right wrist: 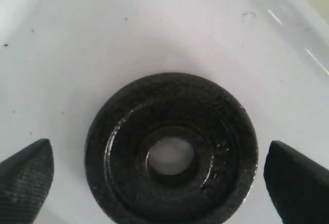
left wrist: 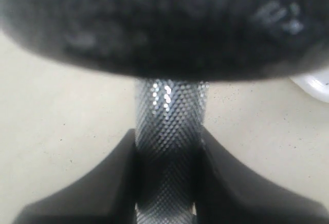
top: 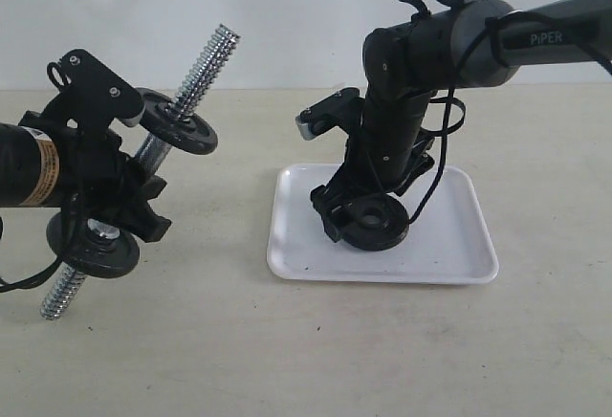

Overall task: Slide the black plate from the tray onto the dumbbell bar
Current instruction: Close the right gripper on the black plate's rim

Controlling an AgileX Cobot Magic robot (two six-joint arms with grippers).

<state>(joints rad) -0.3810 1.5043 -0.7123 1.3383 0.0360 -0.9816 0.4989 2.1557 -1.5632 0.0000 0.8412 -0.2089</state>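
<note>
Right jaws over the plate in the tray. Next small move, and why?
Probably close the right jaws on the plate: it lies flat in the tray, centred between the wide-open jaws, which flank its rim without touching. The left jaws hold the bar tilted, upper threaded end free.

Black plate [top: 387,233] lies flat in tray [top: 459,245].

Plain white tray [top: 459,254], matte black plate [right wrist: 172,152] with glossy flecks, shiny chrome dumbbell bar [top: 206,68] with coarse threaded ends and fine diamond knurling at the middle, black weight discs [top: 177,120] on it, pale beige tabletop [top: 287,360].
</note>
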